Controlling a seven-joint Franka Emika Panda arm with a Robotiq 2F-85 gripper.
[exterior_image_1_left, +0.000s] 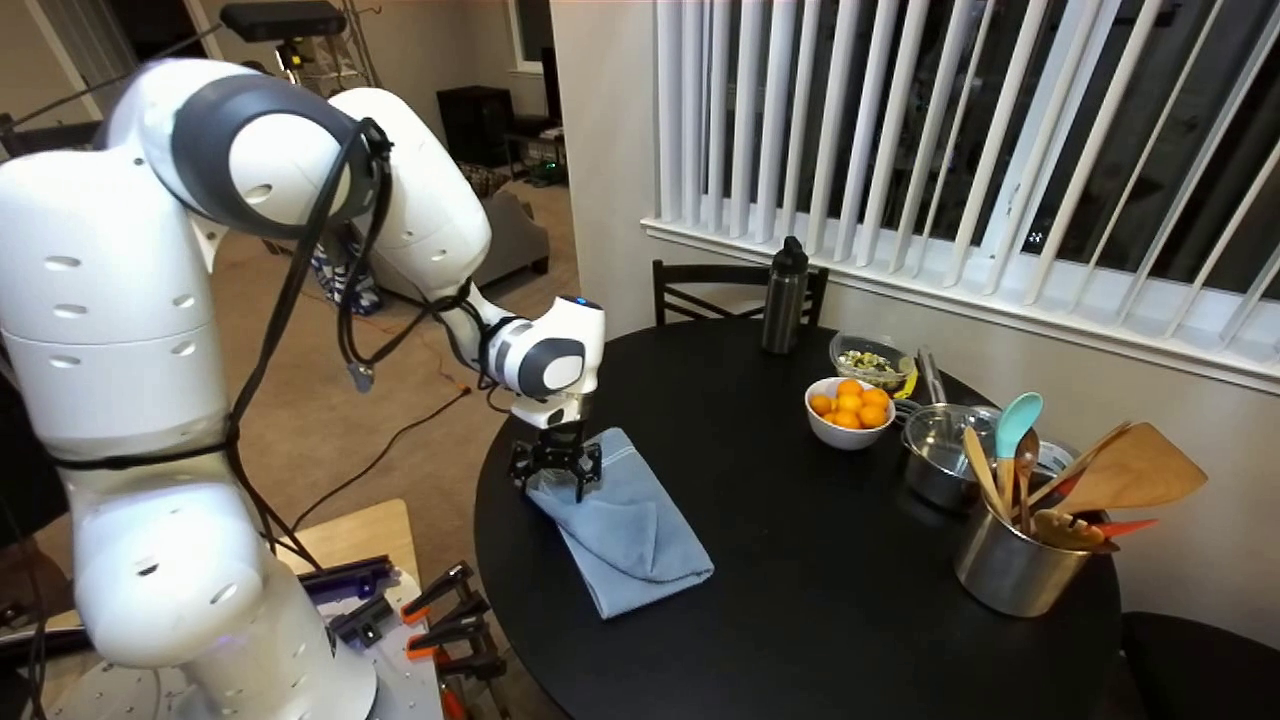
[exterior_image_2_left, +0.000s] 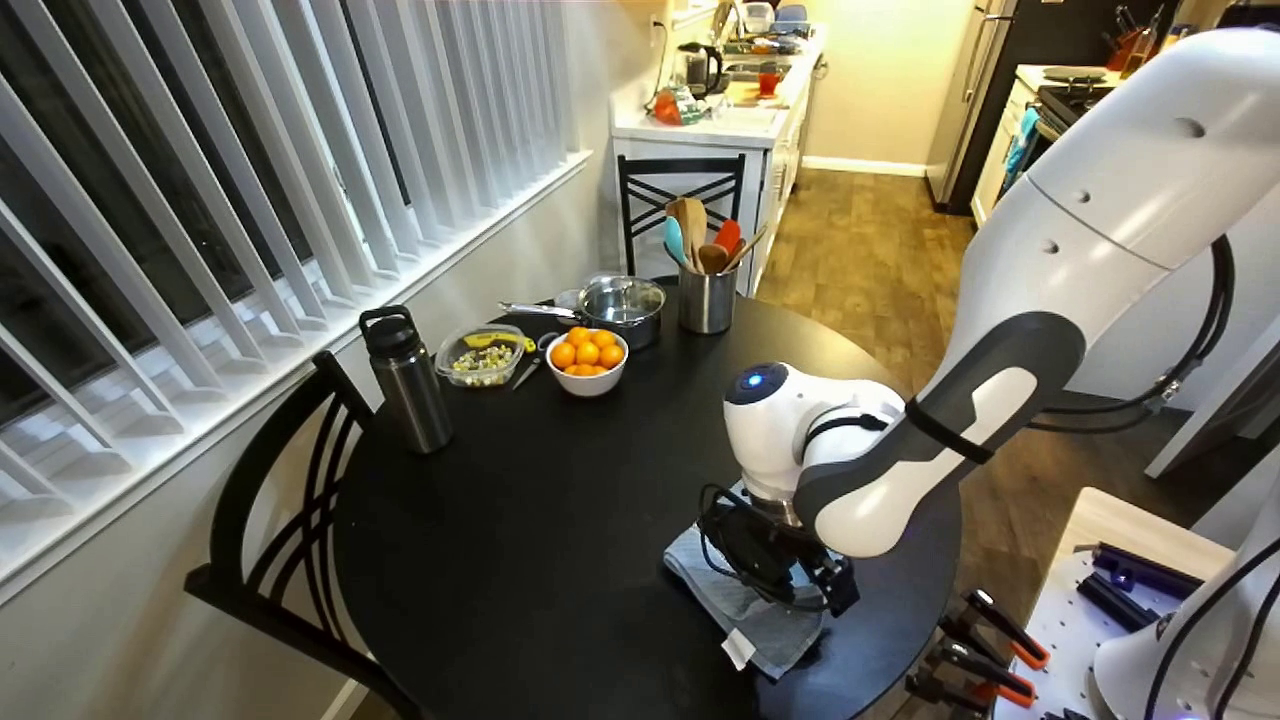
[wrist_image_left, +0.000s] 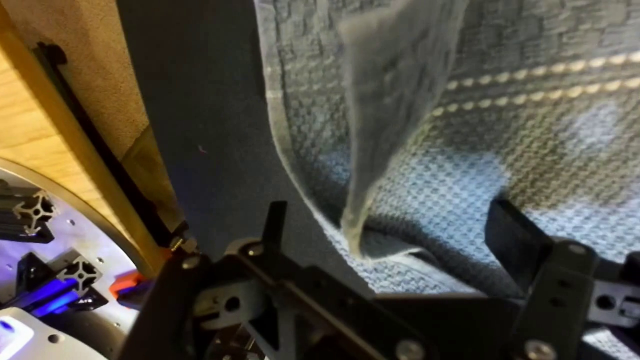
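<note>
A folded blue-grey cloth (exterior_image_1_left: 640, 530) lies on the black round table near its edge, with a wrinkled fold on top. It also shows in an exterior view (exterior_image_2_left: 700, 570), partly hidden under the arm, with a white tag (exterior_image_2_left: 739, 649) at one corner. My gripper (exterior_image_1_left: 552, 485) points down over one end of the cloth. In the wrist view the gripper (wrist_image_left: 387, 210) is open, its two black fingers wide apart. The cloth (wrist_image_left: 440, 180) lies below and between them, and a thin flap (wrist_image_left: 395, 75) of it stands up. The right finger looks close to the cloth; contact cannot be told.
On the black table (exterior_image_1_left: 800, 560) stand a bowl of oranges (exterior_image_1_left: 848, 437), a steel bottle (exterior_image_1_left: 785, 300), a clear food container (exterior_image_1_left: 872, 362), a pot (exterior_image_1_left: 935, 475) and a steel utensil holder (exterior_image_1_left: 1015, 570). Black chairs (exterior_image_2_left: 270, 540) stand around. Clamps (exterior_image_1_left: 455, 635) sit by the robot base.
</note>
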